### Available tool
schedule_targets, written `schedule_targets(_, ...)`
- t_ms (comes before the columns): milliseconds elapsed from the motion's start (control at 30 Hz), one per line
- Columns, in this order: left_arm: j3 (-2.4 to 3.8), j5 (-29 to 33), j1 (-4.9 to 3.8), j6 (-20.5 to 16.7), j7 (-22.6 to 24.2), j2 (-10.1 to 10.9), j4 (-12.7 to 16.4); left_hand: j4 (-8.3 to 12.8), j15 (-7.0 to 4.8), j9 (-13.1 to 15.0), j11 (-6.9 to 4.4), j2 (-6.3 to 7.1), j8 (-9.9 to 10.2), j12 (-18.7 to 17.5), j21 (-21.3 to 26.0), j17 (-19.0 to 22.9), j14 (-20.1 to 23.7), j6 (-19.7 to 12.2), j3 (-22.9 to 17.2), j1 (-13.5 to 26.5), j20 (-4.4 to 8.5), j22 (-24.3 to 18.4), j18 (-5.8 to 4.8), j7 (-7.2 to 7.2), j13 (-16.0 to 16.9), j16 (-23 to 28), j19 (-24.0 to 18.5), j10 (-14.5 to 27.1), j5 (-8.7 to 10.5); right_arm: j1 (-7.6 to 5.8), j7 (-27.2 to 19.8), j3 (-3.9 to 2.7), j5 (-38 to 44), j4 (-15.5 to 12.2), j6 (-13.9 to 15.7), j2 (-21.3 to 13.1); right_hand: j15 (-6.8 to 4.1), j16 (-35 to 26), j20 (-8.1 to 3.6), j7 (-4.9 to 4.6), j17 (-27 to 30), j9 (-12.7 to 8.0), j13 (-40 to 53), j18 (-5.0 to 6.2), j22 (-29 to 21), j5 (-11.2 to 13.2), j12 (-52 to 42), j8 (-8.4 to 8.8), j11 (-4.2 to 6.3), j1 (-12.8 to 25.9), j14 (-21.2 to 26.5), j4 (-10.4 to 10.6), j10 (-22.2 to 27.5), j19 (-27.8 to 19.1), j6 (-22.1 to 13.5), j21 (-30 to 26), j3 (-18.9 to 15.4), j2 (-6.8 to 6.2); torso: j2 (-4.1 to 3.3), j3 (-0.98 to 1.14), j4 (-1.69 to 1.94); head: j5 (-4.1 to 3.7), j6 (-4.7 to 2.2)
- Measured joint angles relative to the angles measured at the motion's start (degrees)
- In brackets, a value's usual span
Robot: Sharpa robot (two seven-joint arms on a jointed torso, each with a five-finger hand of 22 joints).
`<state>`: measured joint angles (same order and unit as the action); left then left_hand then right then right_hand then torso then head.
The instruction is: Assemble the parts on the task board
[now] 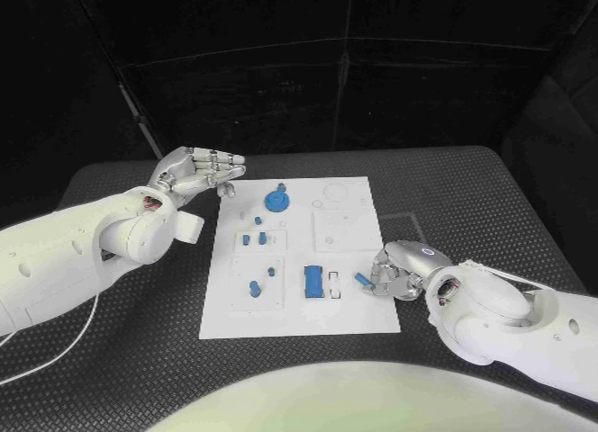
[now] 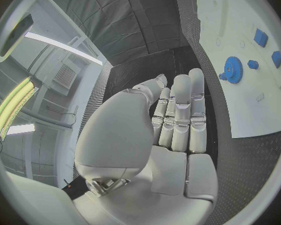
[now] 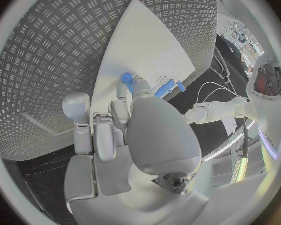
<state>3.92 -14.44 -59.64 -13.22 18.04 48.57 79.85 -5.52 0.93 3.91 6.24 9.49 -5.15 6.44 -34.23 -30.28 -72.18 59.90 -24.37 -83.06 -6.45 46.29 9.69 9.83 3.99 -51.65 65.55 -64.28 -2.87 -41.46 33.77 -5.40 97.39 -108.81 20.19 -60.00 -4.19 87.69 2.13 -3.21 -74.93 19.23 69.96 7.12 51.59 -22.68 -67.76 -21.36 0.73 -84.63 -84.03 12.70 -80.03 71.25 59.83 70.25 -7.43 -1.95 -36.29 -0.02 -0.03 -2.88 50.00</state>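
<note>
The right robot hand [image 1: 396, 270] pinches a small blue peg [image 1: 363, 280] at the board's [image 1: 351, 315] near right edge. The left robot hand [image 1: 195, 169], fingers straight and together, holds nothing, hovering off the board's far left corner beside a gear [image 1: 277, 199].

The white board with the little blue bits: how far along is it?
Partway, by the look. Several blue parts, like the gear, already sit on the task board. The right hand pinches a small blue peg at the board's edge. The left hand holds nothing. Some pale recesses look unfilled.
</note>
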Motion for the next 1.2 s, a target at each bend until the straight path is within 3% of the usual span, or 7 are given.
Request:
schedule_targets(367,0.0,0.02,0.01,0.08,-0.04,-0.06,0.0,0.0,0.0,0.0,0.0,0.0,0.0,0.0,0.0,0.08,0.0,0.0,0.0,0.0,0.0,-0.06,0.01,0.0,0.0,0.0,0.0,0.0,0.0,0.34,1.99,0.28,-0.37,-2.46,0.57,-0.63,-0.41,0.43,-0.38,0.31,0.01,0.0,2.01,0.01,2.36,-7.96,-0.17,1.09,-0.03,-0.83,0.01,3.18,0.0,0.83,0.52,0.82,2.69,0.09,0.06,-0.03,0.03,0.03,0.0)
schedule_targets(533,0.0,0.04,0.01,0.1,-0.08,-0.06,0.06,0.0,0.0,0.0,0.0,0.0,0.0,0.0,0.0,0.07,0.0,0.0,0.0,0.0,0.0,-0.06,0.0,0.0,0.0,0.0,0.0,0.0,0.0,0.34,2.14,0.28,-2.74,-3.36,2.82,-0.63,-0.45,0.94,-0.43,0.4,0.01,0.37,3.92,0.0,3.27,-8.28,-0.17,1.0,-0.56,0.39,-0.02,3.7,-0.53,1.32,1.04,1.37,3.06,0.89,0.04,-0.04,0.04,0.4,0.0)
schedule_targets(800,0.0,0.54,0.02,0.26,-0.26,-0.13,0.16,0.0,0.0,0.0,0.0,0.0,0.0,0.0,0.0,0.07,0.0,0.0,0.0,0.0,0.0,-0.06,0.0,0.0,0.0,0.0,0.0,0.0,0.0,0.32,1.63,0.26,-7.06,-3.61,6.97,0.39,-0.45,0.96,-0.58,0.61,0.01,0.93,4.61,0.0,3.55,-8.99,-4.41,0.92,-0.88,2.47,-0.03,3.76,-0.84,1.47,1.24,1.38,3.12,0.3,0.01,-0.05,0.03,0.77,0.0)
schedule_targets(1200,0.0,0.99,0.02,0.35,-0.41,-0.08,0.3,0.0,0.0,0.0,0.0,0.0,0.0,0.0,0.0,0.06,0.0,0.0,0.0,0.0,0.0,-0.05,0.0,0.0,0.0,0.0,0.0,0.0,0.0,0.32,0.77,0.25,-11.54,-2.14,8.64,3.25,-0.45,0.96,-0.58,0.44,0.01,0.92,4.51,0.0,3.6,-9.54,-4.5,1.19,-0.88,3.39,-0.02,3.76,-0.84,1.46,1.42,1.6,3.11,0.15,0.01,-0.05,0.01,0.85,0.0)
